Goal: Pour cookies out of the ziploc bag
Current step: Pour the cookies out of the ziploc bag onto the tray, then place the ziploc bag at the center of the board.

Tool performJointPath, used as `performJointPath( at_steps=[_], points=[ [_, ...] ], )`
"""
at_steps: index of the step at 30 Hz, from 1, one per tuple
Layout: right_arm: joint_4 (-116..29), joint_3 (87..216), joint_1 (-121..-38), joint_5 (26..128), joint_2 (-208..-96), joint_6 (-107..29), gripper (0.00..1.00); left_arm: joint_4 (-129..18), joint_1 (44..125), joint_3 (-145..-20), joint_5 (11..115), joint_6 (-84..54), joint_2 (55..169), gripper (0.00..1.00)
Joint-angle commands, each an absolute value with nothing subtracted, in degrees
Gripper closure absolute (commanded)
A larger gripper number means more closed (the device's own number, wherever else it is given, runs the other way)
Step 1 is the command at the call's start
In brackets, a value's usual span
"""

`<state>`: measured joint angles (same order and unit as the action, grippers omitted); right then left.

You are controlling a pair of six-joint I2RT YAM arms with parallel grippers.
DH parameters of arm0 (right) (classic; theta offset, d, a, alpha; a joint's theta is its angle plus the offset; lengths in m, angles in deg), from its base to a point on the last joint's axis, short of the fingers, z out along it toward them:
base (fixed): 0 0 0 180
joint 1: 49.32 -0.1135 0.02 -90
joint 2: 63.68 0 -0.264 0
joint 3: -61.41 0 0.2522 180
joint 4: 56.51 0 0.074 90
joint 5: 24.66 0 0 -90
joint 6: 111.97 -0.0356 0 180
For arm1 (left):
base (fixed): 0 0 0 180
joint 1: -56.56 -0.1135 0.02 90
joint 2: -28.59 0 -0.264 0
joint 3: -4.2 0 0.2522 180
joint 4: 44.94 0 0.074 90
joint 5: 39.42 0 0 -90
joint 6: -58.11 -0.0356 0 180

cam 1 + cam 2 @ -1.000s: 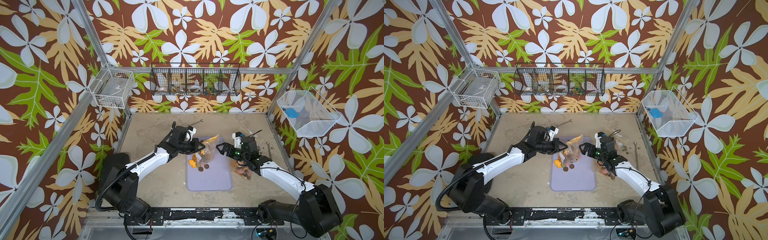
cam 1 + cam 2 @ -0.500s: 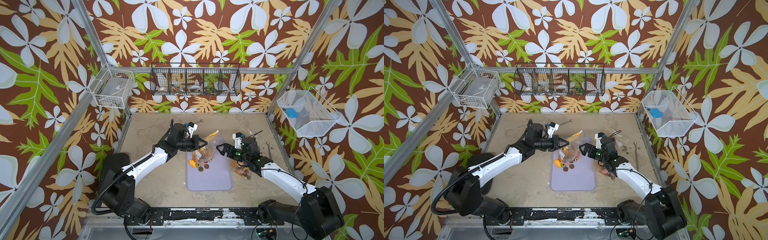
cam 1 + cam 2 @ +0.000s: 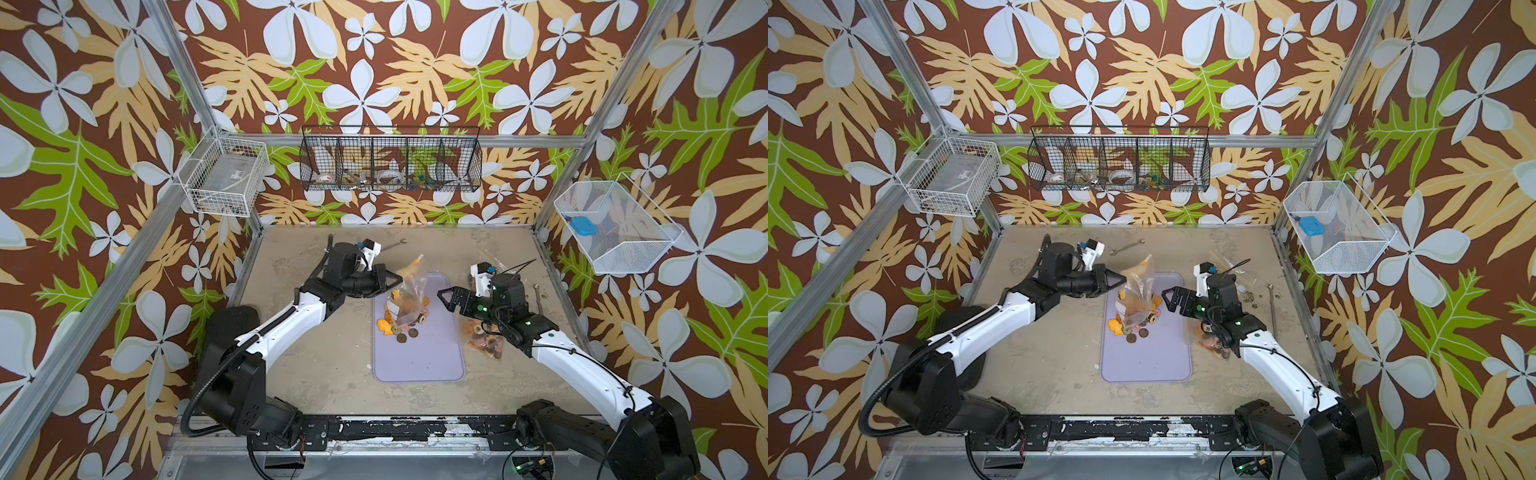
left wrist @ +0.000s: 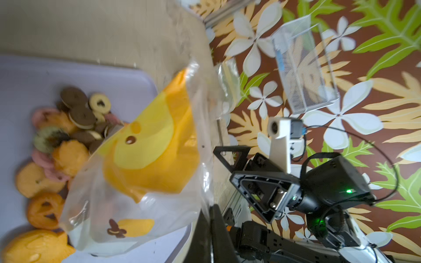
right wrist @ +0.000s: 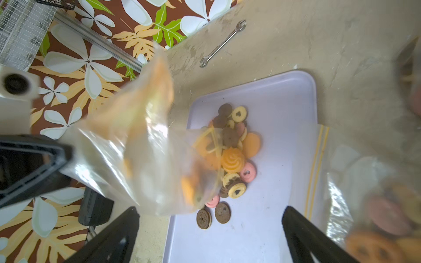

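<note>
Open tabletop point(image 3: 291, 365) is seen around the lavender tray point(image 3: 419, 357), whose near half is bare. Over the tray's far half, the clear ziploc bag point(image 3: 409, 286) is clamped at its edge by the left gripper point(image 3: 394, 279), while the right gripper point(image 3: 445, 300) is held spread wide just beside it, gripping nothing. The cookies point(image 3: 401, 328) are heaped beneath the bag, inside the tray's rims.

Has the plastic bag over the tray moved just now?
Yes. In a top view the bag, pinched by the left end effector, has shifted up the picture: its top now passes the tray's far edge.
</note>
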<state>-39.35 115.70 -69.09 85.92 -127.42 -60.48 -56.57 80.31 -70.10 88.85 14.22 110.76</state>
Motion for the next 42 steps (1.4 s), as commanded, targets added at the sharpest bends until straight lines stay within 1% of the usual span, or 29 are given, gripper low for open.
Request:
performJointPath(
  at_steps=[1,3,5,8,10,12,15,19,20,22,24,25,26,27,30,31,32,33,35,38,40,42],
  points=[
    [-35.2,116.5,-69.1,83.7,-125.7,-57.9,0.00,-57.6,73.6,-69.9,92.1,13.1,108.2,1.00],
    [-34.1,116.8,-69.1,83.7,-124.5,-57.7,0.00,-54.6,67.8,-67.7,94.9,15.4,107.1,1.00],
    [-33.2,117.2,-69.1,83.6,-123.5,-57.6,0.00,-46.7,61.5,-63.6,98.3,20.9,106.0,1.00],
    [-32.0,117.8,-69.1,83.6,-122.3,-57.3,0.00,-40.6,52.3,-60.4,100.0,25.3,106.2,1.00],
    [-31.1,118.1,-69.1,83.1,-121.8,-56.8,0.00,-44.6,47.3,-61.5,97.9,22.5,106.2,1.00],
    [-30.2,118.2,-69.1,82.2,-121.2,-56.1,0.00,-51.8,43.7,-64.5,92.6,15.9,105.7,1.00],
    [-28.6,117.5,-69.1,80.3,-120.6,-55.0,0.00,-60.7,43.1,-69.2,79.3,6.1,104.0,1.00],
    [-25.8,116.0,-69.0,74.8,-120.0,-54.5,0.00,-64.6,43.8,-69.6,65.0,-0.1,103.3,1.00],
    [-25.1,115.8,-69.1,73.5,-120.1,-54.4,0.00,-65.0,43.9,-69.0,62.8,-1.2,103.7,1.00],
    [-23.8,115.3,-69.0,71.2,-120.4,-54.2,0.00,-65.3,43.9,-67.5,59.7,-2.6,105.7,0.96],
    [-23.3,114.8,-69.1,70.4,-121.1,-54.0,0.00,-65.3,44.0,-66.4,59.9,-3.3,108.6,0.94],
    [-23.3,114.7,-69.1,70.4,-121.6,-53.7,0.02,-65.3,44.0,-65.8,60.8,-3.6,110.2,0.92],
    [-23.3,114.7,-69.1,70.7,-122.1,-53.5,0.04,-65.3,44.0,-65.4,61.7,-3.8,111.5,0.89],
    [-23.1,114.9,-69.1,70.8,-122.9,-53.2,0.07,-64.9,44.0,-64.7,62.9,-3.6,112.8,0.80],
    [-22.8,115.6,-69.0,71.4,-125.0,-51.7,0.16,-64.9,44.0,-63.6,66.1,-3.0,114.8,0.33],
    [-22.8,115.7,-69.0,71.8,-125.6,-51.1,0.18,-64.5,44.1,-62.9,67.2,-2.5,114.2,0.22],
    [-22.9,115.8,-69.1,72.0,-126.1,-50.9,0.20,-64.4,44.5,-62.5,67.2,-2.3,113.4,0.14],
    [-23.3,115.8,-69.0,72.8,-126.6,-50.6,0.22,-64.6,45.1,-62.3,67.0,-2.4,112.1,0.01],
    [-23.8,115.9,-69.1,74.5,-128.3,-50.3,0.26,-65.6,46.6,-62.4,66.6,-2.7,109.4,0.00],
    [-24.6,116.5,-69.1,75.8,-130.8,-50.2,0.32,-65.8,50.7,-62.2,69.1,-1.4,104.5,0.00],
    [-25.0,116.7,-69.0,75.8,-131.7,-50.4,0.33,-63.4,56.1,-61.3,72.1,0.8,101.1,0.00],
    [-24.9,116.8,-69.1,75.1,-131.5,-50.4,0.31,-61.8,63.0,-61.1,72.3,2.6,99.1,0.00]
  ],
)
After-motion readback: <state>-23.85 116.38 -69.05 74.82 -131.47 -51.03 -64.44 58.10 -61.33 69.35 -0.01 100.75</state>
